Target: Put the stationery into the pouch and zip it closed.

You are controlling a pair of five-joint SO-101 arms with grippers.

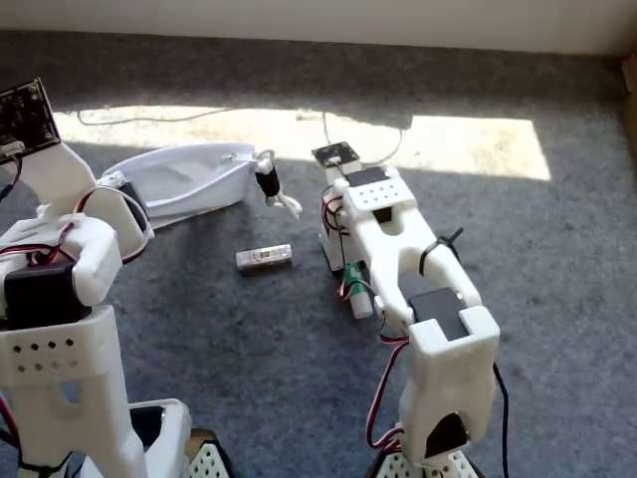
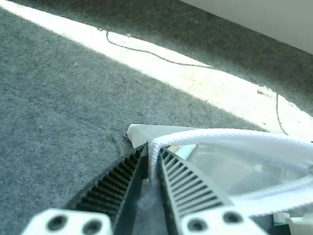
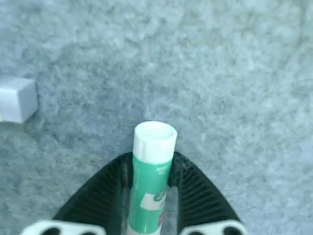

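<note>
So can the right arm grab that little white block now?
Probably not yet. The right gripper is shut on the glue stick, so it is full, though the white block lies close by.

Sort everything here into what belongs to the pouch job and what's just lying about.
For the job:
pouch, held at its edge by the left gripper
glue stick, in the right gripper
white block on the carpet
black toggle and white cord ends, part of the pouch

Lying about:
thin cable on the carpet behind
</note>
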